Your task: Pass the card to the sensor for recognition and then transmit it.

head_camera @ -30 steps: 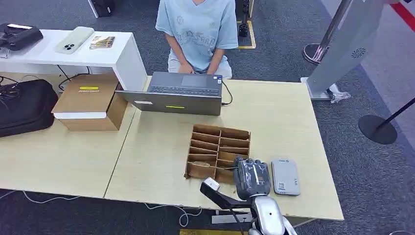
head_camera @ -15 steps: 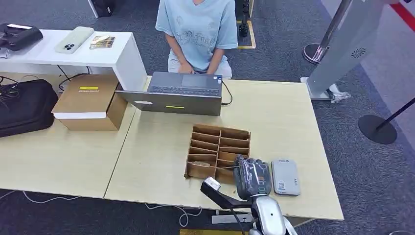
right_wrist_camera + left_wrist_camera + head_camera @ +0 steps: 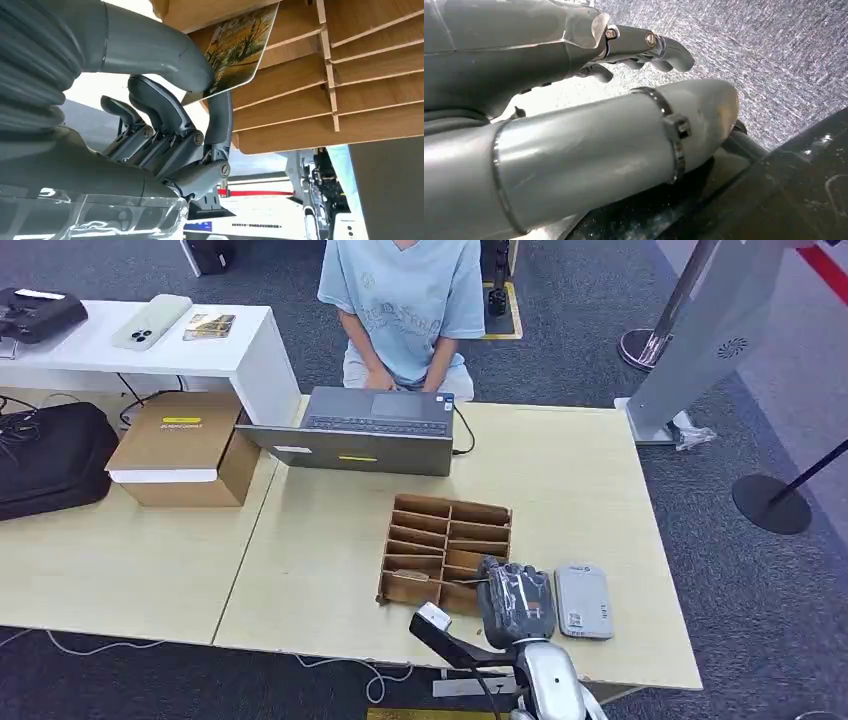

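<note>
One card (image 3: 239,47) in rt hand (image 3: 165,125), at wooden organizer (image 3: 446,551) slot.

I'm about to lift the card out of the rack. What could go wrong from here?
1. The right hand pinches only a corner of the card between thumb and a finger, so the card could twist or slip on the lift.
2. Much of the card sits among the rack dividers; a tilted pull might snag it or drag the rack.
3. The sensor lies right beside the hand and could get nudged.

Bright, even lighting; blown-out wrist backgrounds
</note>
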